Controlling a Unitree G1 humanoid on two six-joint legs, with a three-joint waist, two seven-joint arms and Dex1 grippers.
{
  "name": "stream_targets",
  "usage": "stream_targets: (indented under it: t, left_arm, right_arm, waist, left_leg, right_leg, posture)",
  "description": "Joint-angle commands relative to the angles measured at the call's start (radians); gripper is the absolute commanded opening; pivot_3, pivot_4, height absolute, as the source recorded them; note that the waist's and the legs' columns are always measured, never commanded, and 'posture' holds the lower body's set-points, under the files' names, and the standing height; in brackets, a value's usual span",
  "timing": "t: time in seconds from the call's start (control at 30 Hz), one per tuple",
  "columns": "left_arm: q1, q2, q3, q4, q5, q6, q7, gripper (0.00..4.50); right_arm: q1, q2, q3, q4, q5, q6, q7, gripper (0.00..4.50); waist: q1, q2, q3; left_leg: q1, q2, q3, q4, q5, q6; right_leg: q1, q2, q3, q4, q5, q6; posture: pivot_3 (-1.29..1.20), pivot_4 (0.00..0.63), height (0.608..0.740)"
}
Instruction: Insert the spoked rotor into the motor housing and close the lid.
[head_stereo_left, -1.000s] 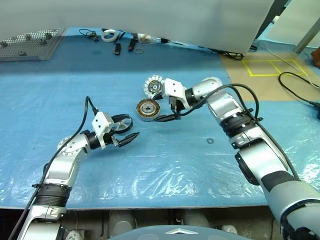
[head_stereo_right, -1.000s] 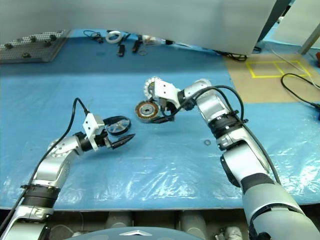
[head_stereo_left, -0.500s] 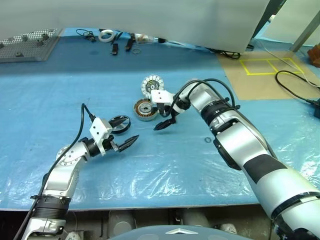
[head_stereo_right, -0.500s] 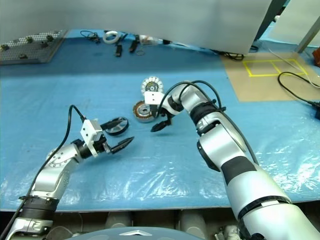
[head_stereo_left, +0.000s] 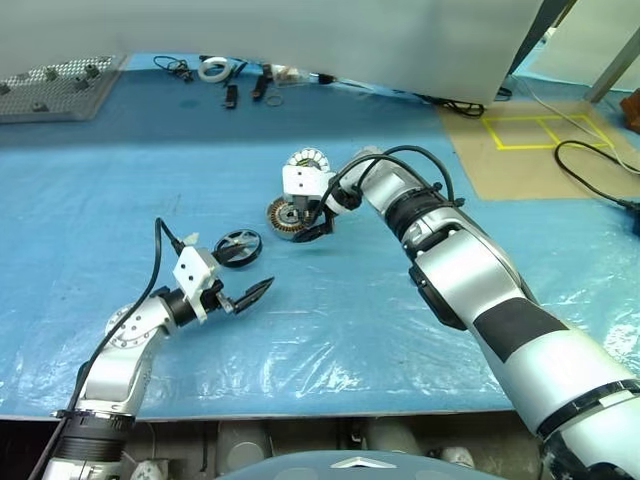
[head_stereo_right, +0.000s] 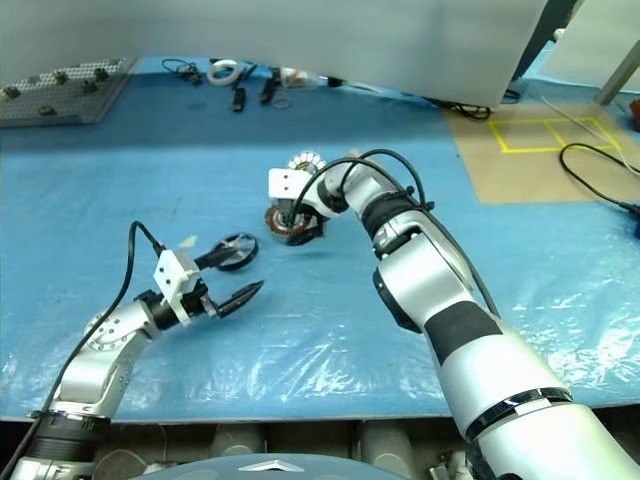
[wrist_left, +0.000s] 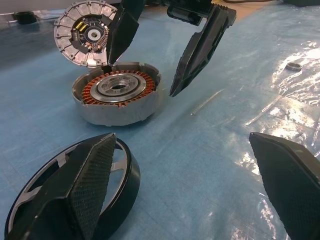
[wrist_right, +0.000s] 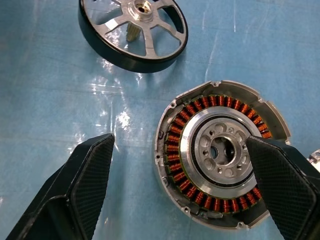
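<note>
The motor housing (head_stereo_left: 288, 213), a silver casing with copper windings, lies on the blue sheet. The lid (head_stereo_left: 308, 163) leans just behind it, ribbed face showing. My right gripper (head_stereo_left: 306, 222) hangs open over the housing (wrist_right: 220, 150), one finger (wrist_left: 122, 30) at its far rim by the lid (wrist_left: 85, 32), the other (wrist_left: 200, 50) beside it. The spoked rotor (head_stereo_left: 238, 245) lies flat nearer to me. My left gripper (head_stereo_left: 243, 274) is open and level, one finger (wrist_left: 90, 180) beside the rotor (wrist_left: 127, 172), nothing between its jaws.
A grey perforated plate (head_stereo_left: 60, 80) sits at the back left. Cables and a white ring (head_stereo_left: 213, 68) lie along the back. A small washer (wrist_left: 292, 65) rests on the sheet. Brown floor with yellow tape (head_stereo_left: 525, 130) is at the right.
My right arm swung left, bringing its open gripper from beside the housing to over it. My left gripper drew back slightly toward me, still open. The camera hardly shifted.
</note>
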Motion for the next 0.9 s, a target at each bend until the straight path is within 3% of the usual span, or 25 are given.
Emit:
stream_targets:
  t: [0.03,0.27,0.9]
  left_arm:
    - [0.002,0.003,0.006,-0.059,-0.006,0.003,0.013,4.5]
    - [0.027,0.002,0.003,-0.086,-0.006,0.012,0.024,4.5]
    - [0.043,-0.005,-0.004,-0.098,0.001,0.019,0.05,4.5]
  right_arm:
    - [-0.01,0.017,-0.016,0.001,-0.02,0.004,-0.063,4.46]
    - [0.023,0.019,-0.016,0.014,-0.06,0.014,-0.115,4.46]
    - [0.041,0.05,-0.05,0.008,-0.08,0.012,-0.068,4.46]
  waist:
    - [0.0,0.0,0.0]
    - [0.0,0.0,0.0]
    - [0.0,0.001,0.0]
  left_leg:
    - [0.0,0.0,0.0,0.0,0.0,0.0]
    - [0.0,0.001,0.0,0.0,0.0,0.0]
    - [0.0,0.001,0.001,0.001,0.0,0.0]
  right_leg:
    - [0.0,0.0,0.0,0.0,0.0,0.0]
    - [0.0,0.0,-0.001,0.0,0.0,0.0]
    - [0.0,0.0,-0.001,0.0,0.0,0.0]
  posture:
    - [0.0,0.15,0.74]
    - [0.0,0.15,0.74]
    - [0.0,0.15,0.74]
